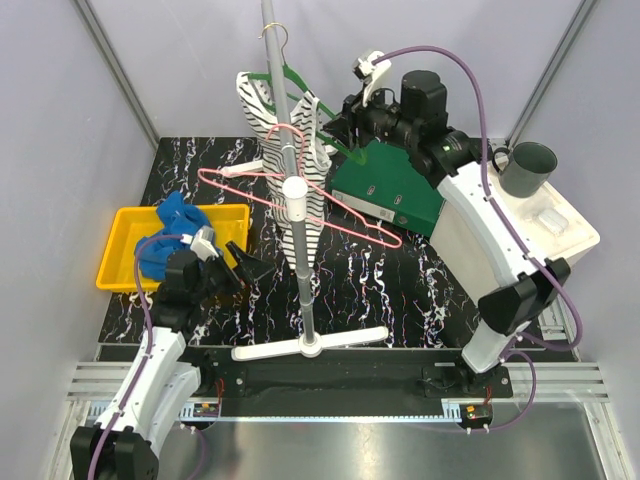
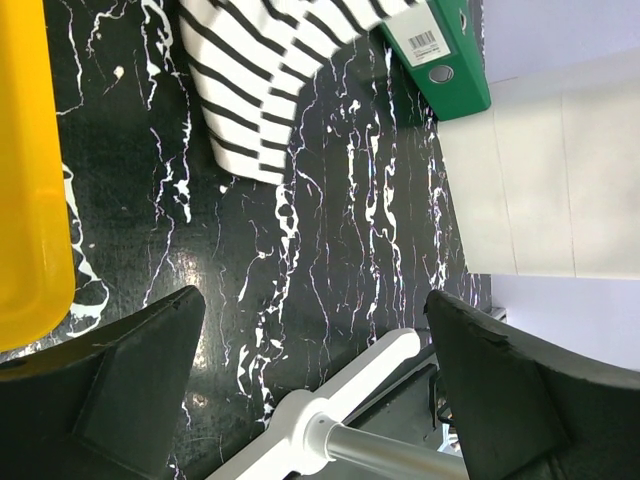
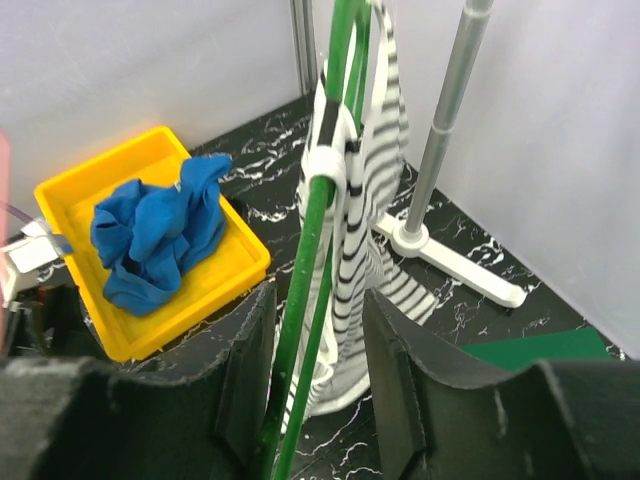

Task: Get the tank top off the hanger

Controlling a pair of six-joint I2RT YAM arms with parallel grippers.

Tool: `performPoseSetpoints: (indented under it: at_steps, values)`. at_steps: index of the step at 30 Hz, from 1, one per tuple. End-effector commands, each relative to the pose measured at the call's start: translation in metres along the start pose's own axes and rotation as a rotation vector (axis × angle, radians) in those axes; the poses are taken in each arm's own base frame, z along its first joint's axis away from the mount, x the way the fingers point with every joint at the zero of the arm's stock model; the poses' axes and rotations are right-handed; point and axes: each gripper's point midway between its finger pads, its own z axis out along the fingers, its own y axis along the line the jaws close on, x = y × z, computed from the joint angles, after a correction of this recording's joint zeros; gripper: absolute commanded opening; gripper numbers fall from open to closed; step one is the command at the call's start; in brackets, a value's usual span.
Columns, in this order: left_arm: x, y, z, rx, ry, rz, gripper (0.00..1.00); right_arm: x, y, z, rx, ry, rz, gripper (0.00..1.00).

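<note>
Upper centre of the top view: tank top [image 1: 315, 205] hangs on green hanger [image 3: 318, 215] at rack pole [image 1: 305, 290]. Right gripper [image 3: 318, 300] jaws narrow around the hanger rods; can't tell if clamped. Left gripper [image 2: 312, 300] jaws wide, lower left over tabletop [image 2: 330, 230], beside yellow tray [image 1: 120, 240].

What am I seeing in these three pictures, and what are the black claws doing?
Two robot arms stand at a table. One picture looks down from above; the others come from a camera on each wrist. The right gripper straddles a green hanger carrying a striped tank top; whether it pinches, I cannot tell. The left gripper is open and empty. Also there: a yellow tray holding a blue cloth, a green binder, and a white box with a mug.
</note>
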Motion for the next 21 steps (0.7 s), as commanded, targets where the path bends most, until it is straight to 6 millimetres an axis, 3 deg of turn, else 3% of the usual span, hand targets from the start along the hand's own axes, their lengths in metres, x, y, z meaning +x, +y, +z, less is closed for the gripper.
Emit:
performPoseSetpoints:
  at_steps: [1, 12, 16, 21]
  values:
    - [-0.014, -0.018, -0.005, 0.042, -0.04, 0.051, 0.96, -0.066, 0.014, -0.039, 0.008, -0.194, -0.036, 0.0]
    - [-0.021, -0.025, -0.009, 0.045, -0.065, 0.06, 0.96, -0.08, 0.019, -0.046, -0.026, -0.275, 0.045, 0.0]
    - [-0.019, -0.024, -0.009, 0.042, -0.058, 0.059, 0.96, -0.065, 0.017, -0.043, -0.019, -0.239, 0.059, 0.0]
    - [-0.017, -0.021, -0.008, 0.039, -0.053, 0.061, 0.96, -0.027, 0.016, -0.038, -0.018, -0.126, 0.063, 0.0]
